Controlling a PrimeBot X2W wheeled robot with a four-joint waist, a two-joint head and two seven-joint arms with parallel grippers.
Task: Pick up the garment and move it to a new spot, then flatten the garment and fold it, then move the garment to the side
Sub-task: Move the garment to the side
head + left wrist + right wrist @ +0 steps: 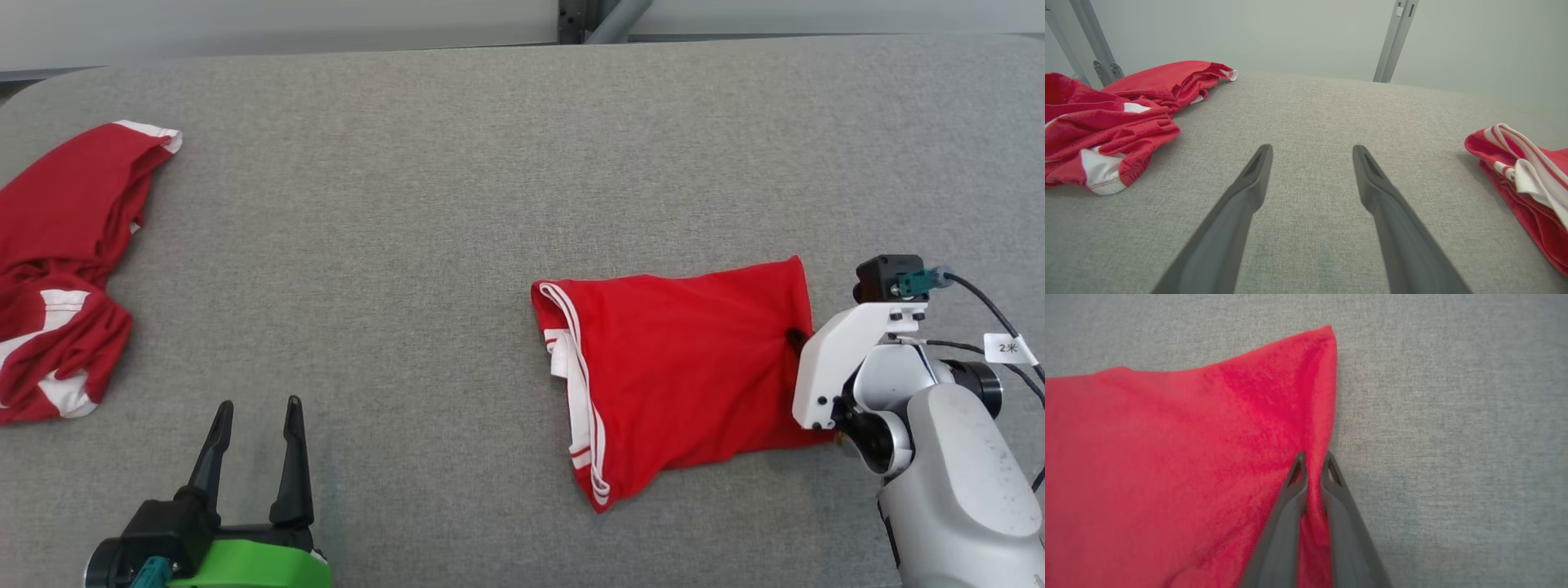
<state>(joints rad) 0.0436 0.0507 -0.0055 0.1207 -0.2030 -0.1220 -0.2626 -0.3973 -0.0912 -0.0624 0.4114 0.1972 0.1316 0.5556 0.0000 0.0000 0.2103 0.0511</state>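
- Garment (686, 367): soft red knit with white-striped trim, already folded to a rough rectangle, lying right of middle on the grey woven table (457, 163).
- Apparently left to do: the move aside.
- Right gripper (1313, 459): closed, pinching the garment's hem.
- Left gripper (257, 412): spread wide, near the table's front.
- Crumpled red heap (57, 269): at the table's left edge.

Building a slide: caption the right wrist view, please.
Right gripper pinches the red garment by its edge on the grey surface.

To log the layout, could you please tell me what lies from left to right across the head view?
Crumpled red-and-white garment, open dark-fingered left gripper, folded red garment with white stripes, right gripper pinching its edge.
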